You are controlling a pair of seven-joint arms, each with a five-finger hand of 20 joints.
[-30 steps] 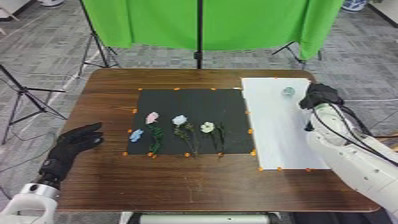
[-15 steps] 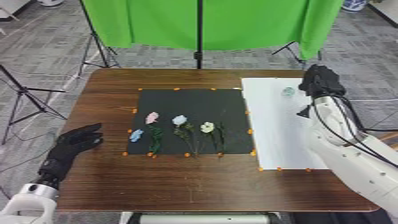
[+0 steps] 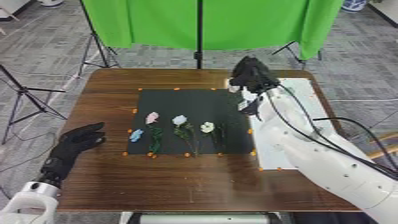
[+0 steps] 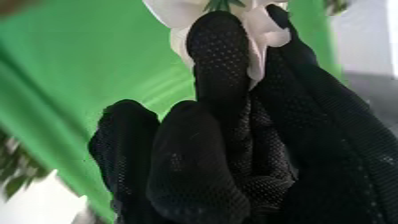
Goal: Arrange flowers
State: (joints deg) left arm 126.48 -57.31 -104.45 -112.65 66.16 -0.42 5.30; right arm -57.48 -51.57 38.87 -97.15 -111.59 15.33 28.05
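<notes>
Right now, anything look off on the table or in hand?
Right hand pinches the pale flower by its petals, not a stem; they may crease. On the black mat, the blue flower sits nearer the robot than the pink flower. No spill visible.

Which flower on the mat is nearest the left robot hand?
The blue flower, leftmost on the mat; the pink one, pale blue one and white one lie farther right.
</notes>
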